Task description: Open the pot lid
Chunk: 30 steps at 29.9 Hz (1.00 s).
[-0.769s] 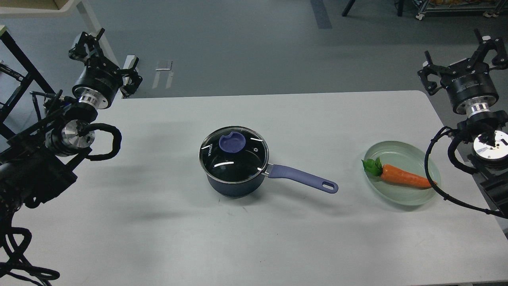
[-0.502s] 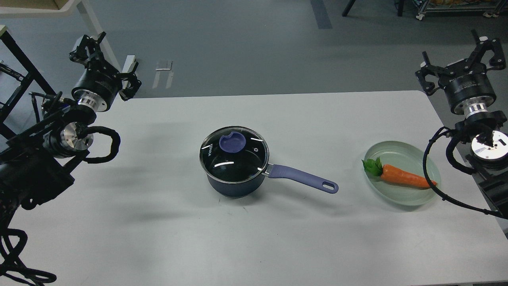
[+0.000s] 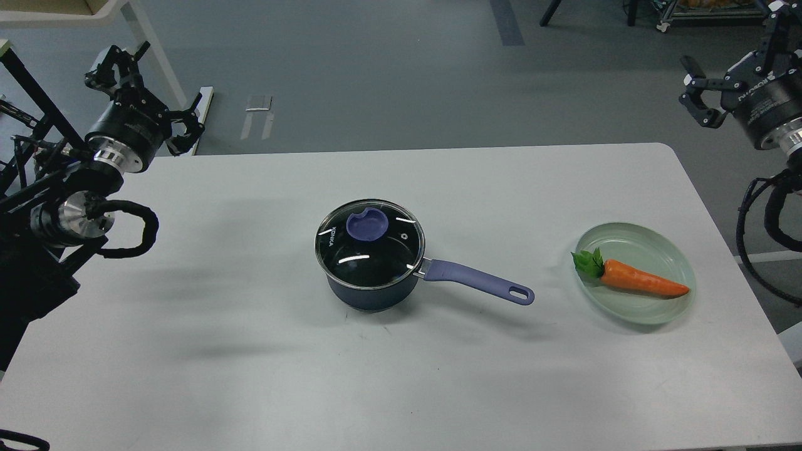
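Observation:
A dark blue pot stands at the middle of the white table, its purple handle pointing right and toward me. A glass lid with a purple knob sits closed on it. My left gripper is open and empty, far to the left beyond the table's back left corner. My right gripper is open and empty, far to the right beyond the back right corner, partly cut by the frame's edge. Neither gripper is near the pot.
A pale green plate with an orange carrot lies at the right of the table. Black cables hang beside the table's right edge and by my left arm. Grey floor lies beyond the far edge.

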### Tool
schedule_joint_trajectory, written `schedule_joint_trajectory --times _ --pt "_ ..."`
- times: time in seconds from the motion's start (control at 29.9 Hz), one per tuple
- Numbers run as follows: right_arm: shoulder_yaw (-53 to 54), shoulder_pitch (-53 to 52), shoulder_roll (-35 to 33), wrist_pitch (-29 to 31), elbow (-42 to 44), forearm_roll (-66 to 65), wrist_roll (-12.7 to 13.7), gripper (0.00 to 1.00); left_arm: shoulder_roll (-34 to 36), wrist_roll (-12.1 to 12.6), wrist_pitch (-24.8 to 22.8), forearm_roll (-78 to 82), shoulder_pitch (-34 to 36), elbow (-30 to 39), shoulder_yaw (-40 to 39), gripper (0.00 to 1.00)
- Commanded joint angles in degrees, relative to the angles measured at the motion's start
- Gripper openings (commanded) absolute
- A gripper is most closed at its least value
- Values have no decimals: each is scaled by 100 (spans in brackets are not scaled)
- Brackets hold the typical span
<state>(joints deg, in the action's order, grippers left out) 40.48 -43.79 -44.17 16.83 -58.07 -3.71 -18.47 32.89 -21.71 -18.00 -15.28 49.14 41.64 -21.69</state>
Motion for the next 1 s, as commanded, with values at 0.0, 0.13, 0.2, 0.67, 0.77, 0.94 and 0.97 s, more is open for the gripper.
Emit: schedule_joint_trajectory --times 0.0,0.13,0.2,0.67,0.77,0.94,0.97 --pt "-31 -16 -320 -84 -511 -884 -25 100 33 53 33 8 -10 2 24 99" --pt "-644 -444 -496 -39 -678 -1096 -25 100 200 44 69 139 -1 2 139 99" --pt "-1188 -892 -505 -48 -793 -1323 -25 100 262 44 60 218 8 11 182 99" --pt "-4905 -3643 -146 -593 -1829 -5029 -368 100 429 35 17 913 78 11 508 99" --pt "-5366 -3891 -75 -716 -1971 -5631 -368 100 455 35 -46 922 87 20 499 99" --pt "-6279 -4041 276 -874 -2155 -7000 -368 100 613 18 -134 922 78 362 455 99" --pt "-6332 -4041 294 -883 -2155 -7124 -368 100 631 18 -125 922 87 398 446 99"
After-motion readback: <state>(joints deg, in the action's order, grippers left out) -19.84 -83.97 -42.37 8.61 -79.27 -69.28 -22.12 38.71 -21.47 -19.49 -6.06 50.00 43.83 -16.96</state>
